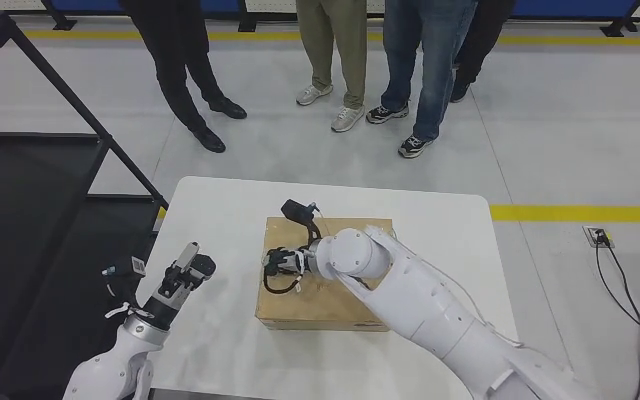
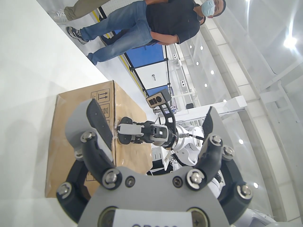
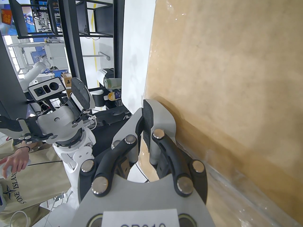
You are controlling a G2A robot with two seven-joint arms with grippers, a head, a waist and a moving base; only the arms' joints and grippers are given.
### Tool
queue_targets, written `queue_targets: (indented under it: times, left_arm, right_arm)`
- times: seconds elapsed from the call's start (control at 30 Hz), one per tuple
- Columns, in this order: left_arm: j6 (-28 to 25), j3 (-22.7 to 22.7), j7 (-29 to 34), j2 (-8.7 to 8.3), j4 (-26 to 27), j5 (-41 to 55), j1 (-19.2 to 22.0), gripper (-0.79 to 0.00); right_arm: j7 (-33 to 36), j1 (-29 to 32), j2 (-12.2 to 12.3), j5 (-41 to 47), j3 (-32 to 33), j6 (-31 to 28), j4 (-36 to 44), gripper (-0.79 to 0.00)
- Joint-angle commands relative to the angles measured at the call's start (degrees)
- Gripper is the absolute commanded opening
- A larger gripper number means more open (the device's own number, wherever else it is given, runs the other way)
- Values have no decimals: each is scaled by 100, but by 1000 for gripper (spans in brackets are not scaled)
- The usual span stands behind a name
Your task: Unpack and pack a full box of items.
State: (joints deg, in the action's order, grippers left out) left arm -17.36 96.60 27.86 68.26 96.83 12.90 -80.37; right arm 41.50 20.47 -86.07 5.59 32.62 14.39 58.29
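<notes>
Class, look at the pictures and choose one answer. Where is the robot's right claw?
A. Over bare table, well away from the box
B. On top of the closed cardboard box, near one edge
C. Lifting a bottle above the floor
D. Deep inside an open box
B: the right claw is shut and lies on the taped top of the closed cardboard box, at the edge that faces the other arm.

Illumination is bright and even from ceiling lamps, which flare; packing tape on the box glints; wrist-view edges bow.
</notes>
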Motion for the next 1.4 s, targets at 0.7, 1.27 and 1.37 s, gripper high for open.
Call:
queue_targets:
  times: [0.7,1.27,1.37]
  left_arm:
    - [118,-209,63,-31,-11,-122,209,0]
    - [260,-344,110,-57,-29,-215,396,0]
    - [274,-374,114,-61,-36,-238,432,0]
  right_arm:
    - [364,1459,877,-1550,1698,931,2056,-785]
    - [664,2081,1180,-2135,2546,1421,2703,-785]
    - [725,2219,1236,-2235,2698,1487,2856,-785]
